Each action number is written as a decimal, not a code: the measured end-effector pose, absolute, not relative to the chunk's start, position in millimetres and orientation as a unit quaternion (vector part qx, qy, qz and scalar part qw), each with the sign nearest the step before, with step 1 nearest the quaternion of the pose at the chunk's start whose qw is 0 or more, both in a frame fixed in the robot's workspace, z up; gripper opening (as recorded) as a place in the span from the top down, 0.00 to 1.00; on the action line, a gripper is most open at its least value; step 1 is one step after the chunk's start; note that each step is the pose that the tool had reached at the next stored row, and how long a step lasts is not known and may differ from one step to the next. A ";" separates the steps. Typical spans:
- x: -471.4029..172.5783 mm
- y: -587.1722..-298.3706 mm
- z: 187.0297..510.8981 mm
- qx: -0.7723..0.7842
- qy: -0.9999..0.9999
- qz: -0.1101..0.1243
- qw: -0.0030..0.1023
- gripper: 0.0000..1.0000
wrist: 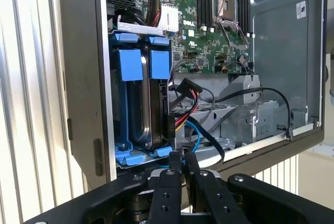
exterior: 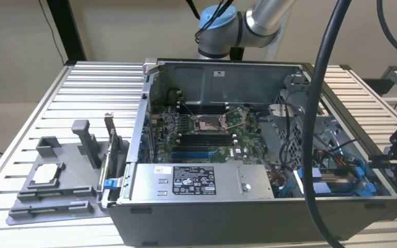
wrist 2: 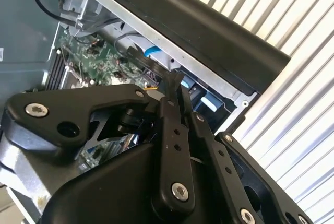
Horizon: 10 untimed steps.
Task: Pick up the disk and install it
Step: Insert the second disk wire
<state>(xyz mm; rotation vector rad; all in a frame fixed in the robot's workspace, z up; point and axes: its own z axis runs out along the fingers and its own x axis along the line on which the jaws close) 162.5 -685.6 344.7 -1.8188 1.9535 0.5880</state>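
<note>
The disk (wrist: 152, 104) stands on edge in the drive bay of the open computer case (exterior: 219, 77), with blue carrier frame tabs (wrist: 130, 65) along its near edge. In the exterior view the bay with the disk (exterior: 340, 176) lies at the case's front corner, on that view's right. My gripper (wrist: 182, 156) is just outside the bay opening, close to the carrier's blue lower edge, and I cannot tell whether it touches. Its black fingers (wrist 2: 172, 109) are pressed together, shut with nothing between them. In the exterior view the gripper (exterior: 395, 155) is a dark shape beside the case's right wall.
A grey power-supply box (exterior: 198, 181) and the green motherboard (exterior: 205, 129) lie inside the case. Red and blue cables (wrist: 190, 109) run right behind the disk. A grey fixture (exterior: 54, 191) holding a small silver chip sits on the slatted table (exterior: 81, 98). A thick black cable (exterior: 316, 129) hangs in front.
</note>
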 end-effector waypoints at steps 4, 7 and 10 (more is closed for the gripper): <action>153.2 -685.7 345.9 -0.651 0.700 0.211 0.203 1.00; 145.0 -685.7 345.8 -0.651 0.700 0.210 0.203 1.00; 136.5 -685.7 345.9 -0.652 0.700 0.210 0.202 1.00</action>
